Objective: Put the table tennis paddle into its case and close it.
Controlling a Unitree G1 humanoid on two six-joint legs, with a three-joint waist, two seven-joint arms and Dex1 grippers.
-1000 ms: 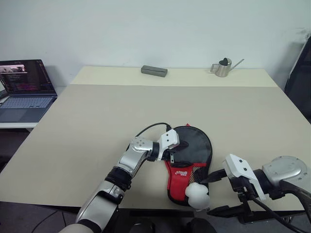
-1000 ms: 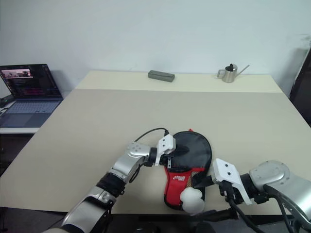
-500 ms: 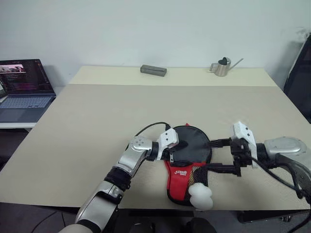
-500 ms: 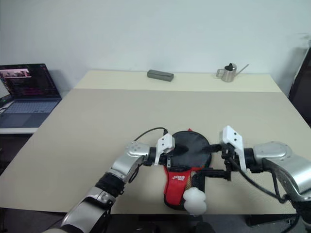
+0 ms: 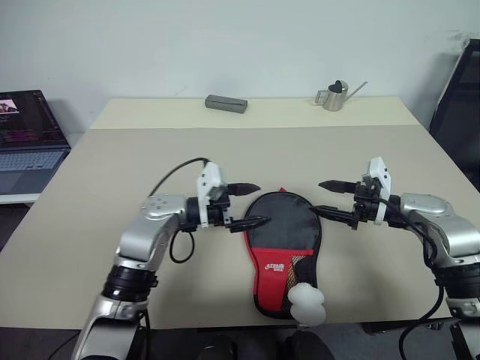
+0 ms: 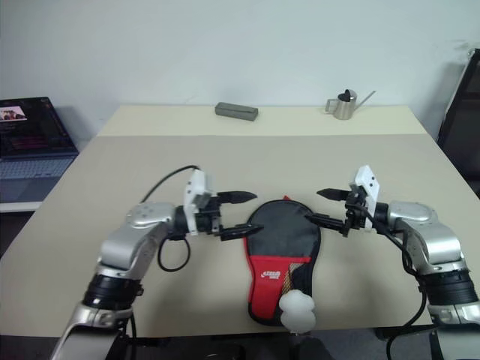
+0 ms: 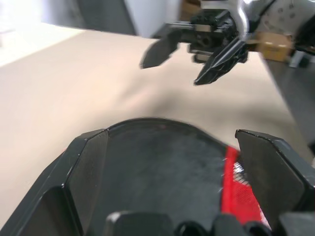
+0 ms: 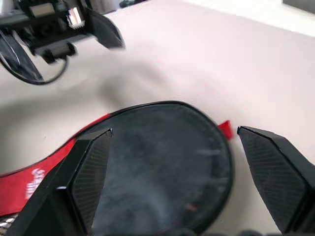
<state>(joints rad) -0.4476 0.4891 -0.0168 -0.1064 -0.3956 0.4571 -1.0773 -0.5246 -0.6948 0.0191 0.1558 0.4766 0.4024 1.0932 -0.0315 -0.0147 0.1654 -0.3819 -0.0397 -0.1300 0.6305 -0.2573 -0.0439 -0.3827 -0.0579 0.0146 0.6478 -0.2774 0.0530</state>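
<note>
The case lies flat on the table near its front edge, a black round top with a red logo panel, black mesh and a white pompom at its near end. The table tennis paddle is hidden; I cannot tell whether it is inside the case. My left gripper hovers open just left of the case's round top, pointing right, with nothing between its fingers. On the other side my right gripper also stands open and empty, pointing left. The two grippers face each other above the case.
A small grey box and a metal watering can stand at the table's far edge. An open laptop sits on a side surface at the left. The beige table spreads wide around the case.
My left gripper has lifted off the case's left edge and drawn back to the left. My right gripper has swung in from the front right to the case's right side. The camera has shifted too.
</note>
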